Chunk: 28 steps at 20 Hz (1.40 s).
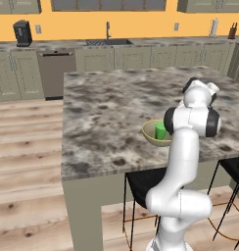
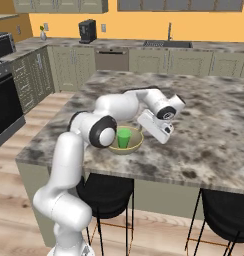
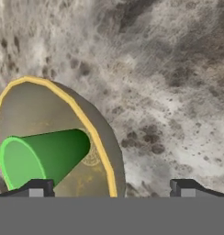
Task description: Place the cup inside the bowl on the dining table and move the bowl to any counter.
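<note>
Tool (image 3: 109, 187) hangs released to the right of the bowl, arm bent low across the bench (image 2: 214, 125). Green cup (image 2: 124, 137) stands upright inside the bowl near the bench's front edge, stools (image 2: 106, 192) underneath.

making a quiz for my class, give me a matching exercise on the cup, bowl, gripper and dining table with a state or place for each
Things:
1. cup
2. bowl
3. gripper
4. dining table

States or places:
A. open, holding nothing
B. mottled marble top, stools below
C. standing inside the bowl
D. resting on the table near its front edge

Pairs: 1-C, 2-D, 3-A, 4-B
</note>
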Tool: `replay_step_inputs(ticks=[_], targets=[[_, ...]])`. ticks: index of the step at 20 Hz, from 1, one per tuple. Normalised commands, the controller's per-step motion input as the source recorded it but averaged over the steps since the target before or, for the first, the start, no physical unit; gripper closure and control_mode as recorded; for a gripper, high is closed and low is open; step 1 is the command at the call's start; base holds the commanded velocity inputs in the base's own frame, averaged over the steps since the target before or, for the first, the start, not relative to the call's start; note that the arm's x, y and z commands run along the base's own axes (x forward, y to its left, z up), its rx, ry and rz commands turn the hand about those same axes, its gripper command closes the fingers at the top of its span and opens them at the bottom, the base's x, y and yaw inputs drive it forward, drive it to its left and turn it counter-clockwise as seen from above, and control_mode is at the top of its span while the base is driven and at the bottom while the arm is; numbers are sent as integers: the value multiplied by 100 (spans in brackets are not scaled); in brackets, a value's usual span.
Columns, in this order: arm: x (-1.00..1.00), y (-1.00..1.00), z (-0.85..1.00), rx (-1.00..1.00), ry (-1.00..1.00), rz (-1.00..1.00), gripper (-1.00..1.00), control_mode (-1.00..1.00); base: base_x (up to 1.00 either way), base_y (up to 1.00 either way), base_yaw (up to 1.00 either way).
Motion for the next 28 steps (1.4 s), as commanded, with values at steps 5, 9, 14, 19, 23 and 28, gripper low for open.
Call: replay_step_inputs(ticks=[5, 9, 14, 19, 23, 28], targets=[[3, 0, -23, 1, -5, 3, -100, -100, 0, 0, 0], [0, 2, -24, 0, -1, 1, -100, -100, 0, 0, 0], [0, 19, -2, 0, 0, 1, -100, -100, 0, 0, 0], [0, 17, -1, 0, 0, 1, -100, -100, 0, 0, 0], [0, 11, -11, 0, 0, 1, -100, -100, 0, 0, 0], [0, 12, -13, 0, 0, 1, -100, -100, 0, 0, 0]])
